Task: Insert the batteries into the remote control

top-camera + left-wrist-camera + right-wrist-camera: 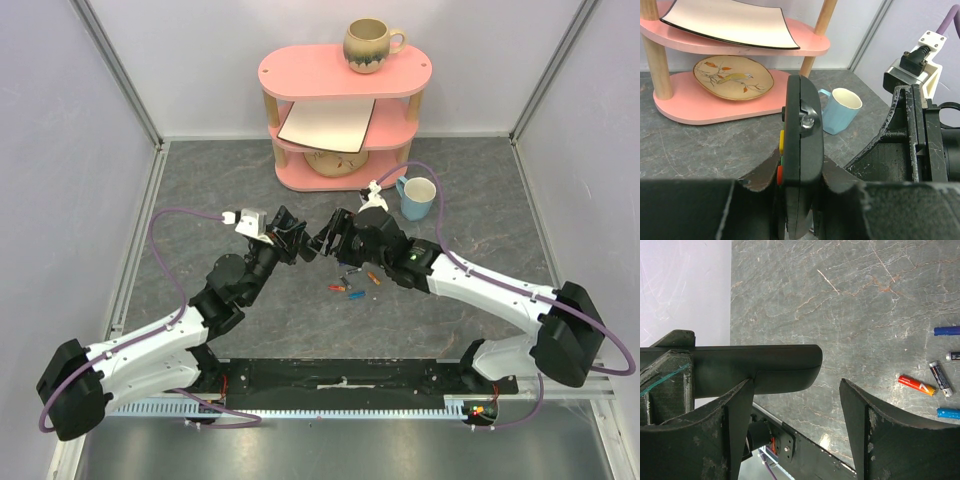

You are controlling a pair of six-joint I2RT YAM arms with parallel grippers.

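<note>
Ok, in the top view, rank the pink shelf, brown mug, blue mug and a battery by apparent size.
1. pink shelf
2. brown mug
3. blue mug
4. battery

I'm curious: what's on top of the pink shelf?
A brown mug stands on the pink shelf. Its top partly covers a white plate and a bird plate below.

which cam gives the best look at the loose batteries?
Right wrist. The batteries lie sharp and large near the frame's right edge, with distinct colours: blue, red-orange, dark. Top external shows them only as tiny coloured specks. Left wrist shows none of them.
</note>
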